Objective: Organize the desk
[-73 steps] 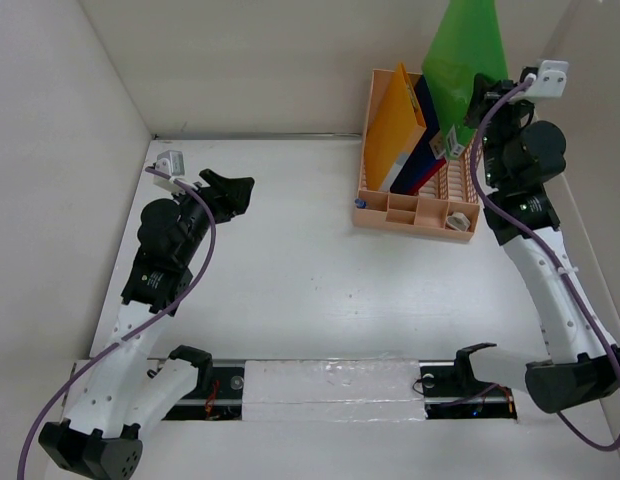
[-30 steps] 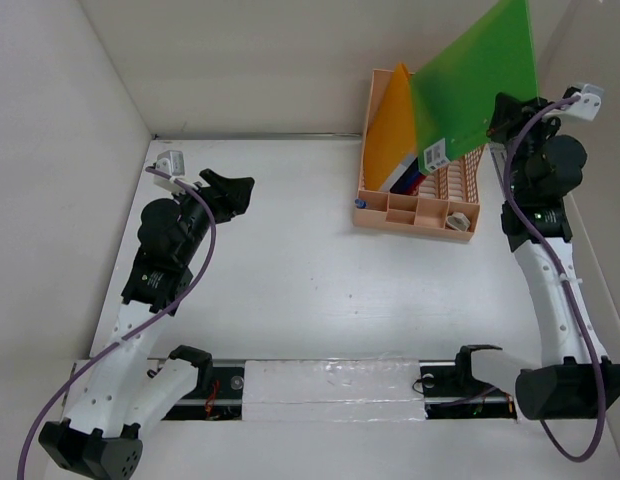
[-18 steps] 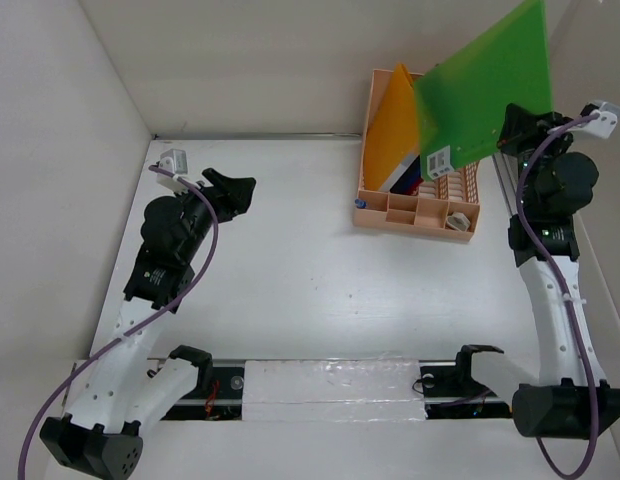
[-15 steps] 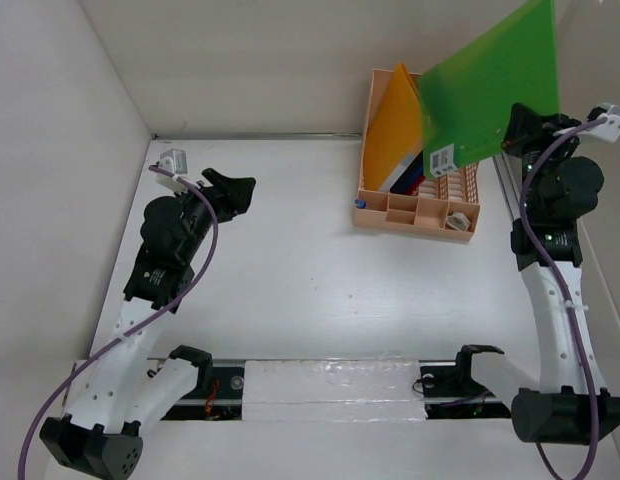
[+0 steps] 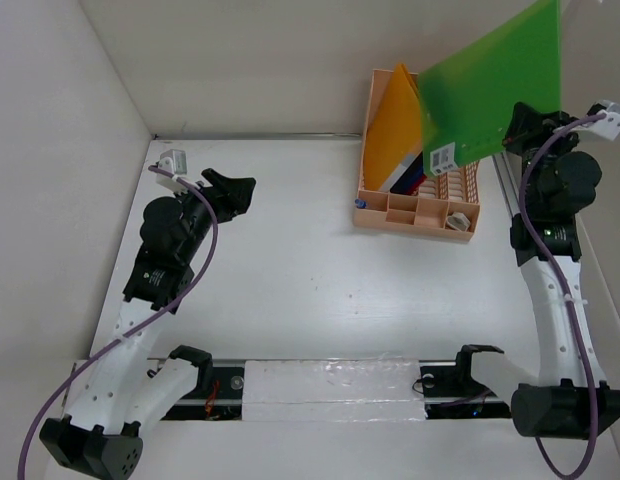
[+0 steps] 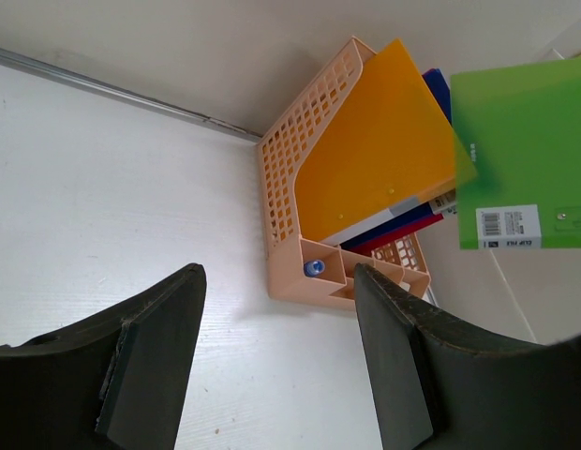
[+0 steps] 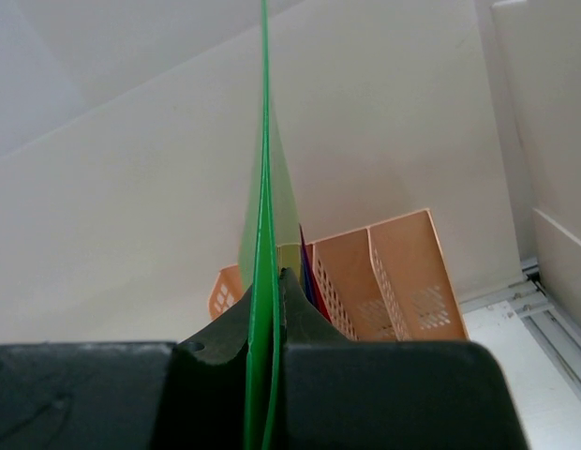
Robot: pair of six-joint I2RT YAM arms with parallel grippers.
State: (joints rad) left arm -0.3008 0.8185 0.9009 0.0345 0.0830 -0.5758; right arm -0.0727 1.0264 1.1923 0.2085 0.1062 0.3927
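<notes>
My right gripper (image 5: 517, 125) is shut on a green folder (image 5: 493, 85), held up in the air above the peach file rack (image 5: 418, 215) at the back right of the desk (image 5: 310, 290). In the right wrist view the green folder (image 7: 264, 187) runs edge-on between my closed fingers (image 7: 300, 319). The rack holds an orange folder (image 5: 395, 125) and blue and red folders (image 5: 415, 175). My left gripper (image 5: 235, 190) hovers open at the back left with nothing in it; the left wrist view shows its fingers (image 6: 155, 356) wide apart over the white desk (image 6: 103, 187).
The rack's front compartments hold a blue-capped item (image 6: 314, 268) and a small white object (image 5: 456, 219). White walls (image 5: 50, 150) enclose the desk. A taped metal rail (image 5: 330, 385) runs along the near edge.
The right arm has lowered the green folder a little and swung it to the right, turning its face toward the camera. The left arm has stayed still.
</notes>
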